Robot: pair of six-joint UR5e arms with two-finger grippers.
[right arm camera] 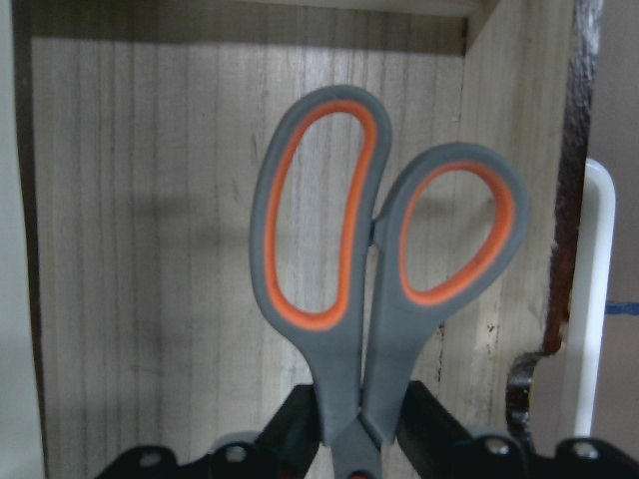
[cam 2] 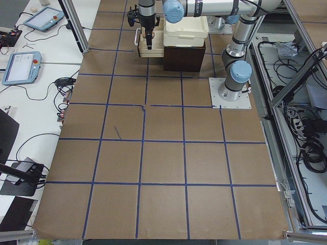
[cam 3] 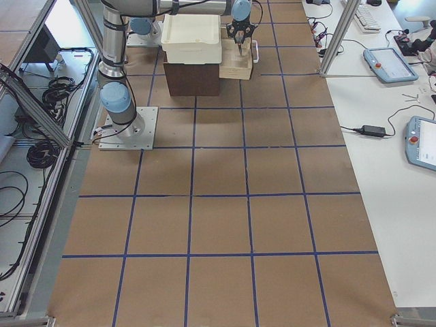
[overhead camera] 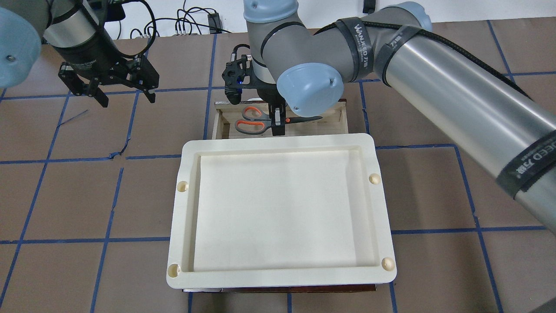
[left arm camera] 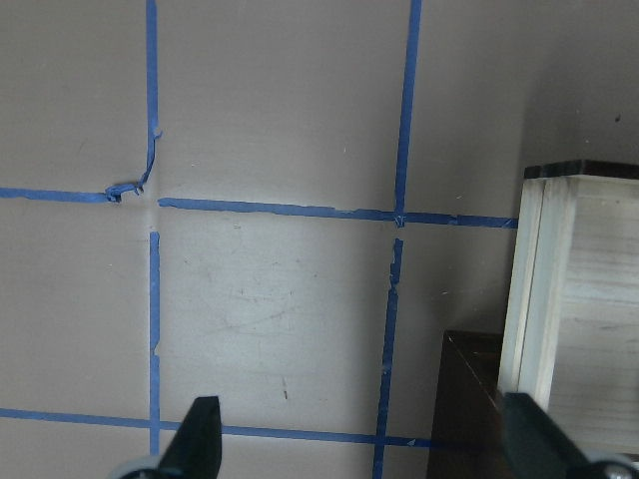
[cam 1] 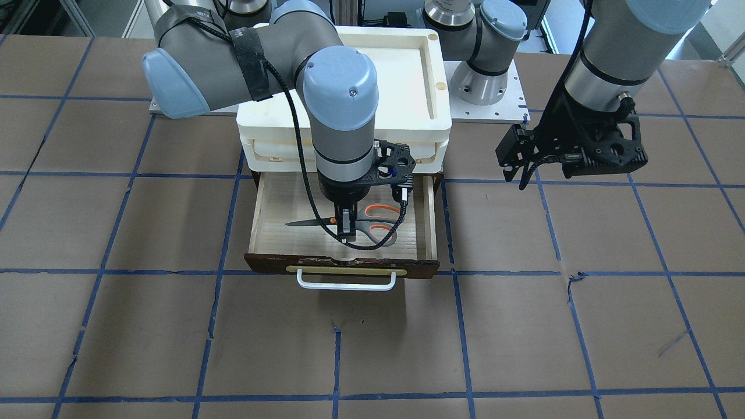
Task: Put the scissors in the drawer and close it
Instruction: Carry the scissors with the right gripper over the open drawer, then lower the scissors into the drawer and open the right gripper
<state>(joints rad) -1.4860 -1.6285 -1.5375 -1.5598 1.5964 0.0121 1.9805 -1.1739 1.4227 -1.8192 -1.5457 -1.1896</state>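
Observation:
The scissors [cam 1: 379, 224], silver blades and grey handles with orange-lined loops, are held above the open pale-wood drawer [cam 1: 430, 216], blades pointing toward the front-facing view's left. My right gripper [cam 1: 347, 230] points straight down above the drawer and is shut on the scissors at the neck below the loops. The right wrist view shows the loops [right arm camera: 349, 249] over the drawer floor [right arm camera: 150, 299], with the pads [right arm camera: 419, 414] on both sides of the neck. From overhead, the scissors [overhead camera: 252, 120] and my right gripper [overhead camera: 278, 127] show over the drawer [overhead camera: 222, 124]. My left gripper [overhead camera: 128, 99] is open and empty, hovering over the table.
A cream plastic tray-topped box [overhead camera: 278, 141] sits above the drawer's cabinet. The drawer's dark front [cam 1: 273, 265] carries a white bar handle [cam 1: 347, 286]. My left wrist view shows the drawer's side wall [left arm camera: 574, 299] and the taped brown table [left arm camera: 270, 299].

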